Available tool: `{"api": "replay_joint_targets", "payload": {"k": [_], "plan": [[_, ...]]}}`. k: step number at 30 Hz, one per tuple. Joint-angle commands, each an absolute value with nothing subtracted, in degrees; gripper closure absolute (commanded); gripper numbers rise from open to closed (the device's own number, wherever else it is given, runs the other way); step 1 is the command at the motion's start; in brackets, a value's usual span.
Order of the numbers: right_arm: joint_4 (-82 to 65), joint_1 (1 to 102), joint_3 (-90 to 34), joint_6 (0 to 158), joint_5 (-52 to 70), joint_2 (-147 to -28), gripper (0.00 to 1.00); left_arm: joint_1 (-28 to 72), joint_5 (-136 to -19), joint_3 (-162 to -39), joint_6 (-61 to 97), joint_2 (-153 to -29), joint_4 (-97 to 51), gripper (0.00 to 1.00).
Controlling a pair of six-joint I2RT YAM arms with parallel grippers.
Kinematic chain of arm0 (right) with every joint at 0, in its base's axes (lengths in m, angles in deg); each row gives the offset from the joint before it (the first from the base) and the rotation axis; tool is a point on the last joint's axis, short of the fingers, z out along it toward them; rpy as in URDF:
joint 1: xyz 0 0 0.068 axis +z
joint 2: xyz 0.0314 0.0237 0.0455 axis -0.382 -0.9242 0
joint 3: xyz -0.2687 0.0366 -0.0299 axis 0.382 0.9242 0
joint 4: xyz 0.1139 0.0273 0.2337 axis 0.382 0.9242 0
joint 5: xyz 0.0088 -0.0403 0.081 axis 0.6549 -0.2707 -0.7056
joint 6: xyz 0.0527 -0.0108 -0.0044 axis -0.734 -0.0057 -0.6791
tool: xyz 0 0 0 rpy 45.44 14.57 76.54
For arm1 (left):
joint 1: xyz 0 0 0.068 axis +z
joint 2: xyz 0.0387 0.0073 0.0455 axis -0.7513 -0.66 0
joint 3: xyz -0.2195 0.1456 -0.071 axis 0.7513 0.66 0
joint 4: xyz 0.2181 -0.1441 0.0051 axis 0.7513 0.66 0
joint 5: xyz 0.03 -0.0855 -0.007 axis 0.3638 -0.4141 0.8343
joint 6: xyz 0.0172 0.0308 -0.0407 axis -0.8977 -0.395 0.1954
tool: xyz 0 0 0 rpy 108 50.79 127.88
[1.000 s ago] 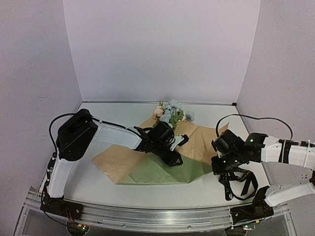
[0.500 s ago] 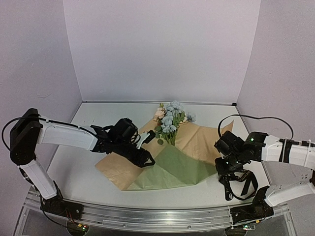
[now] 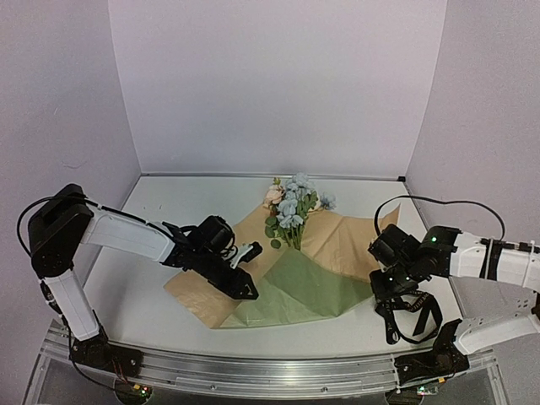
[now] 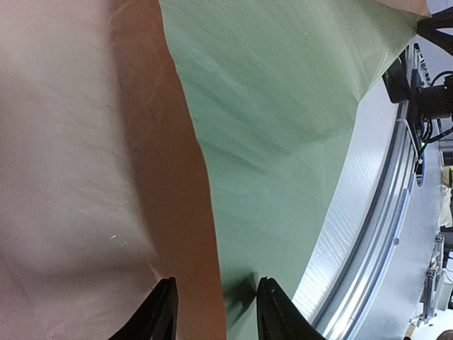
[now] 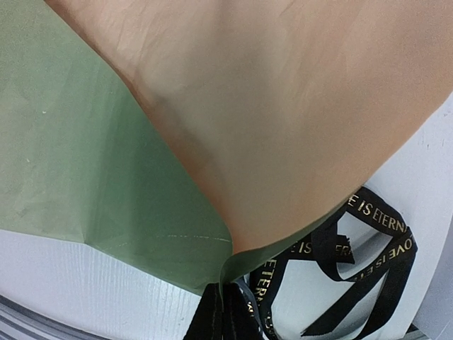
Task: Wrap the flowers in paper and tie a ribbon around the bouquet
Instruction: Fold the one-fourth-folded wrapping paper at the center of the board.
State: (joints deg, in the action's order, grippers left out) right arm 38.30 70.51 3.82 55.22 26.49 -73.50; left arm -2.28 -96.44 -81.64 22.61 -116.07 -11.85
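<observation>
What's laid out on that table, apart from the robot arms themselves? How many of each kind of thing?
bunch of flowers: 1
paper sheet: 1
ribbon: 1
Total: 3

My left pincer is matt black plastic; the paper matt, faintly creased; the ribbon black cloth, gold-printed; the bench matt white, finely grained.

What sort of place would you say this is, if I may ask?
Probably a robotics lab test booth: plain lilac walls box in a white table, and an aluminium rail along its near edge carries the left arm and right arm.
</observation>
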Motion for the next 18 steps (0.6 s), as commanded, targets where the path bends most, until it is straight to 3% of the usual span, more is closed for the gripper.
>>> {"api": "replay_joint_targets", "payload": {"k": [1,7,13,18], "plan": [[39.4,70.8,1.9,56.2,28.3,-72.1,1.0,-2.0,-100.4,-84.7,23.1,-117.7,-14.6,0.69],[39.7,72.7,-0.4,58.9,28.6,-73.4,1.0,-1.7,-101.7,-86.0,24.1,-120.1,-16.0,0.91],[39.7,76.7,-5.9,62.9,29.2,-77.2,1.0,-0.8,-100.9,-87.7,25.2,-121.8,-15.9,0.97],[36.6,78.2,-9.0,64.4,22.7,-82.0,1.0,-0.5,-100.2,-89.1,25.2,-122.8,-15.1,1.0]]}}
